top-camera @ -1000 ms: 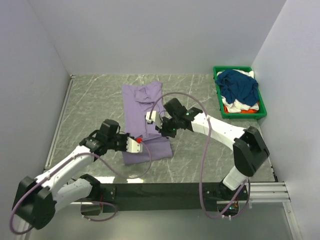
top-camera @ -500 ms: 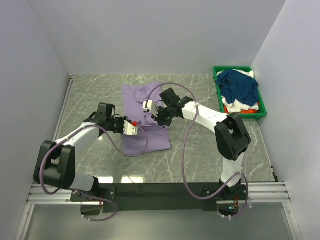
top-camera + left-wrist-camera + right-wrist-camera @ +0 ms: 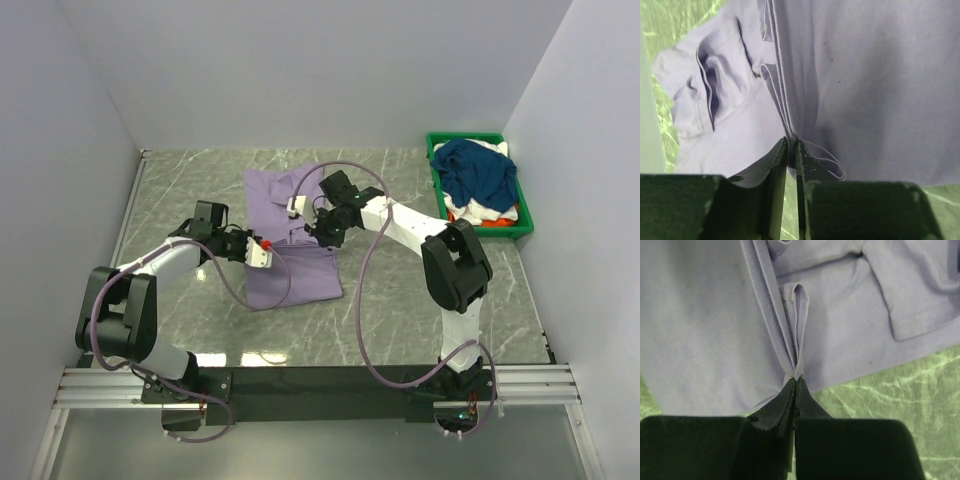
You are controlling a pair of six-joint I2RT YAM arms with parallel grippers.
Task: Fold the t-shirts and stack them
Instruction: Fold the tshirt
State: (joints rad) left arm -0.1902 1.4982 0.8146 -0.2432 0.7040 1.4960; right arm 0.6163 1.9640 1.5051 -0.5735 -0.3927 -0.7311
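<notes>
The lavender t-shirt point(image 3: 285, 230) lies partly folded in the middle of the table. My left gripper point(image 3: 266, 246) is shut on its left edge; the pinched hem shows in the left wrist view point(image 3: 790, 131). My right gripper point(image 3: 304, 229) is shut on a bunched fold at its right side, seen in the right wrist view point(image 3: 796, 365). Both lift the lower half of the shirt off the table. The navy t-shirt point(image 3: 478, 172) lies on white point(image 3: 497, 213) and orange point(image 3: 478, 219) garments in the bin.
The green plastic bin point(image 3: 437, 195) stands at the far right against the wall. White walls close in the left, back and right sides. Marbled grey table surface point(image 3: 180, 190) shows to the left of the shirt and in front of it.
Both grippers have moved away from the front edge toward the back, carrying the shirt's lower hem over the rest of the shirt. The shirt looks shorter now.
</notes>
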